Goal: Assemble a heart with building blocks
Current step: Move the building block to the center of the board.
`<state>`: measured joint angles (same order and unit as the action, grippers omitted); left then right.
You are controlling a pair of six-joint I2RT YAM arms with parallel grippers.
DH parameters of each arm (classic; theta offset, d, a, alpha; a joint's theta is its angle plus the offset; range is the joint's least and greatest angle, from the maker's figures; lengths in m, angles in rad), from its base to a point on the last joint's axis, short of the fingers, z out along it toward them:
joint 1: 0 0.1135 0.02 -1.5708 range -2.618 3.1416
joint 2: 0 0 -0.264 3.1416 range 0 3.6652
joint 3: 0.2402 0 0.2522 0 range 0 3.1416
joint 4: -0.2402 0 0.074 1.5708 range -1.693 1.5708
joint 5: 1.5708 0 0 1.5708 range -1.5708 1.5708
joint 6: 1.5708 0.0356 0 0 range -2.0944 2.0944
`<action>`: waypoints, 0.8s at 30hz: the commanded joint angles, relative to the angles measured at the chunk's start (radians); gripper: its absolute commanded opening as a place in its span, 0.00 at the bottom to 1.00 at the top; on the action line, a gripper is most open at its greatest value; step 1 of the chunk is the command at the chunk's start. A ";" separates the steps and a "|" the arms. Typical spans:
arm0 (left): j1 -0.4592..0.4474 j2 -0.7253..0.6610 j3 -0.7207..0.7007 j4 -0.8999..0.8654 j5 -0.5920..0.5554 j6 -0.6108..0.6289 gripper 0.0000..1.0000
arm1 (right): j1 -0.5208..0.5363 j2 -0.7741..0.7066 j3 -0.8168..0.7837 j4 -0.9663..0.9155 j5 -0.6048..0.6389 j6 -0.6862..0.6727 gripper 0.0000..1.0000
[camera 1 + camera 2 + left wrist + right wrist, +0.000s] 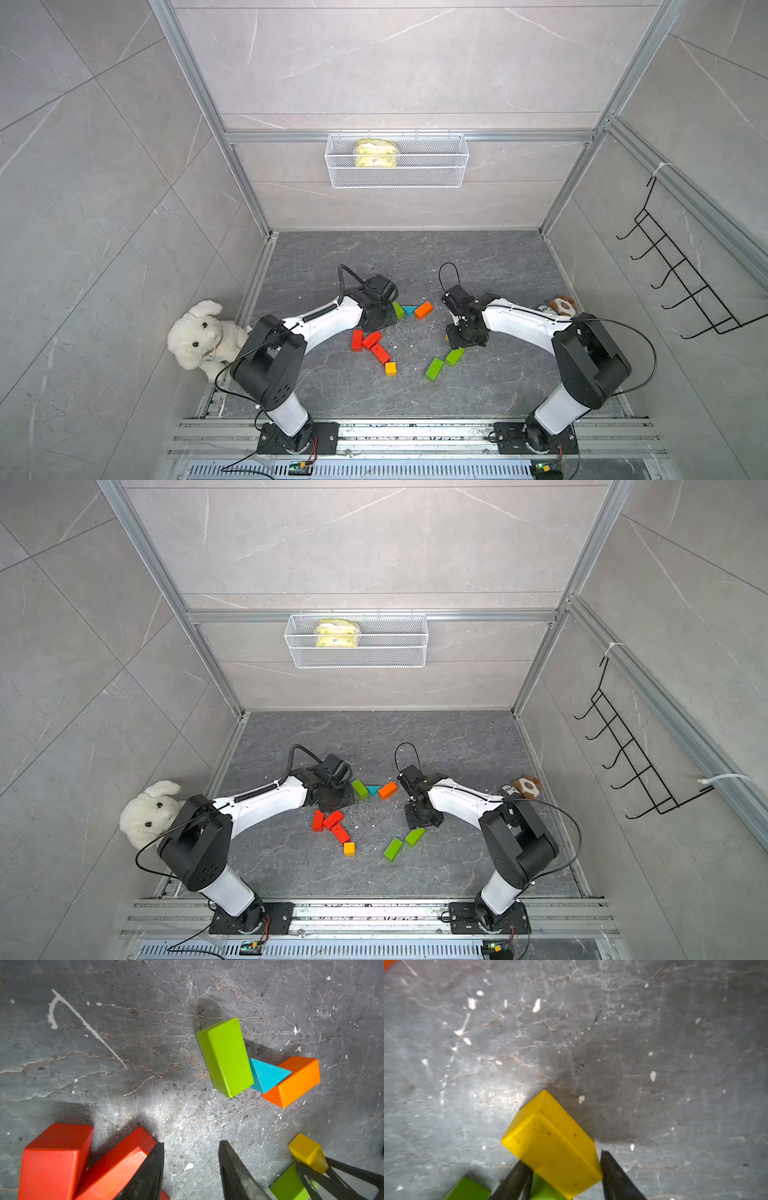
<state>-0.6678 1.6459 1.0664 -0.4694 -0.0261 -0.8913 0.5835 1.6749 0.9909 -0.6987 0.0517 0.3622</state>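
left arm (328, 320) low — left pincer (191, 1145) agape | right pincer (563, 1157) closing on yellow block (550, 1142)

No word, number or brand can be read anywhere. The yellow packet (375, 153) in the wire basket (436, 179), hanging well beyond the left gripper (191, 1142) and the right gripper (563, 1159), carries dark print too small to make out. A white tag (542, 308) beside the small brown toy (562, 304), out past the right gripper's outer side, shows blurred dark marks.
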 commanded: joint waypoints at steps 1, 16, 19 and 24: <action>0.004 -0.028 -0.015 -0.015 -0.014 0.011 0.47 | -0.004 0.031 0.028 0.015 -0.021 -0.031 0.52; 0.009 -0.049 -0.059 0.007 -0.021 0.018 0.47 | 0.024 0.127 0.182 -0.013 -0.057 -0.112 0.20; 0.013 -0.054 -0.070 0.009 -0.023 0.015 0.47 | 0.034 0.166 0.222 -0.022 -0.055 -0.117 0.20; 0.013 -0.060 -0.077 0.011 -0.024 0.013 0.47 | 0.042 0.198 0.244 -0.031 -0.019 -0.104 0.34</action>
<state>-0.6601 1.6165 0.9901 -0.4625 -0.0341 -0.8894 0.6220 1.8492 1.2098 -0.6956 0.0051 0.2653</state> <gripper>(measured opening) 0.468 0.330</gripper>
